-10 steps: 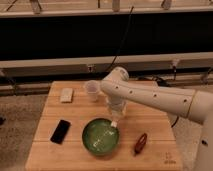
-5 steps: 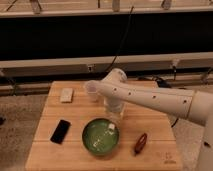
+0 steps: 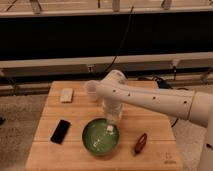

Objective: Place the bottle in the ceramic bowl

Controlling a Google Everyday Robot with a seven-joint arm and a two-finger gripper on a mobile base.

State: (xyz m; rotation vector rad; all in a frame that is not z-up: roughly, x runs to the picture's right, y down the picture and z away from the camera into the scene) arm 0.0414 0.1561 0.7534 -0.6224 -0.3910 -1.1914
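Observation:
The green glazed ceramic bowl (image 3: 90, 139) sits on the wooden table at front centre. A small white object, which looks like the bottle (image 3: 109, 129), is held in my gripper above the bowl near its far right rim. My gripper (image 3: 113, 119) hangs on the white arm that reaches in from the right. It is directly above the bowl's far rim and holds the bottle.
A clear plastic cup (image 3: 91, 90) stands behind the bowl, next to the arm. A pale block (image 3: 66, 95) lies at the table's back left and a black phone (image 3: 60, 131) at front left. A dark red-brown oblong object (image 3: 141, 143) lies right of the bowl.
The gripper has moved slightly sideways over the bowl's far rim. The white bottle has moved along with it, held over the bowl.

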